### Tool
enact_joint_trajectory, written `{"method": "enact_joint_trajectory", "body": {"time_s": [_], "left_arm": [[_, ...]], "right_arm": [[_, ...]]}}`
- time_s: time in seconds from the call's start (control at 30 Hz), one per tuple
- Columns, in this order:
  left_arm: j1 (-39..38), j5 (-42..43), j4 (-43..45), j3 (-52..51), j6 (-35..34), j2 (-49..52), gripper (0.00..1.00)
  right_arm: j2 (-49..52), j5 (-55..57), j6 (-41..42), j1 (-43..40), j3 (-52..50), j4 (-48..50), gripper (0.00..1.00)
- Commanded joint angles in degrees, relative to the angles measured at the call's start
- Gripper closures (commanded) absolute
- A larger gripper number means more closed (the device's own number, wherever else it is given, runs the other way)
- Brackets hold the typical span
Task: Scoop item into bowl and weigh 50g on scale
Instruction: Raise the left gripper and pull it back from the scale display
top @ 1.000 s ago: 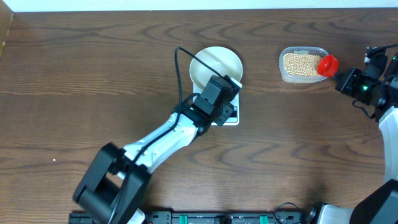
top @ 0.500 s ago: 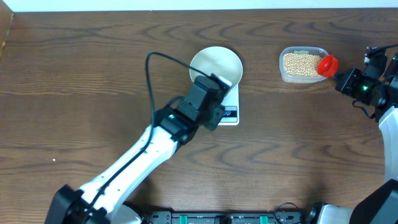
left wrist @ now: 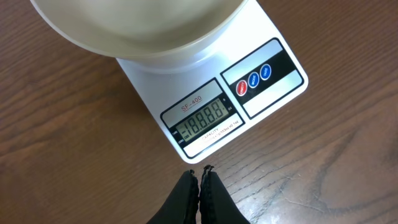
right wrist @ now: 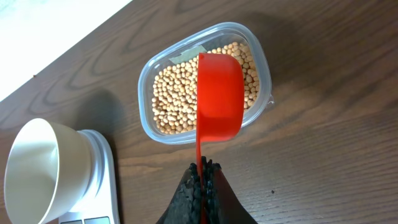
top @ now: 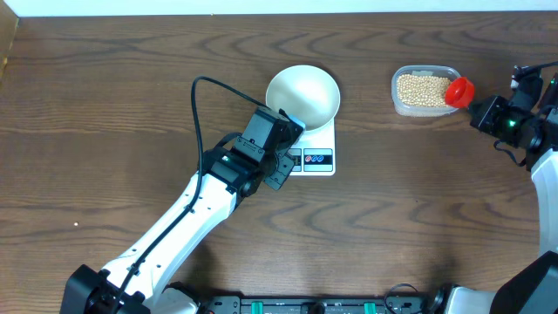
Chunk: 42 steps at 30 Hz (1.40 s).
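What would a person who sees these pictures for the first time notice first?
The red scoop, held in the right jaws, hangs at the edge of the tub of beans, at the table's right end. Mid-table, an empty white bowl sits on the scale, whose display is on.

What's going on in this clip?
The left gripper, shut and empty, hovers beside the scale, whose display shows a row of eights. The white bowl sits on the scale and looks empty. The right gripper holds the red scoop by its handle over the clear tub of beans; the scoop looks empty.
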Motion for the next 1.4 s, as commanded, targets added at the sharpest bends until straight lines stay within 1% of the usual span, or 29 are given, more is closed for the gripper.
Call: {"method": "enact_joint_trajectory", "body": {"time_s": [0.0,0.27,0.4,0.43,0.47,0.67,1.37], "left_arm": [[0.3,0.4,-0.1,-0.1,1.3,0.7,0.93],[0.5,1.3,1.0,-0.1,-0.1,5.1,0.93],[2.6,7.4,2.6,-0.2,-0.1,6.4,0.93],[4.3,10.3,3.0,-0.2,-0.1,6.6,0.92],[5.1,10.8,3.0,-0.2,-0.1,6.7,0.93],[8.1,11.3,2.0,-0.2,-0.1,6.7,0.92],[8.1,14.3,0.7,-2.1,-0.1,8.5,0.93]], "right_arm": [[-0.7,0.0,-0.6,0.0,1.2,-0.1,0.99],[-0.7,0.0,-0.6,0.0,1.2,-0.2,0.99],[-0.7,0.0,-0.6,0.0,1.2,-0.2,0.99],[-0.7,0.0,-0.6,0.0,1.2,-0.2,0.99],[-0.7,0.0,-0.6,0.0,1.2,-0.2,0.99],[-0.7,0.0,-0.6,0.0,1.2,-0.2,0.99],[-0.7,0.0,-0.6,0.0,1.2,-0.3,0.99]]}}
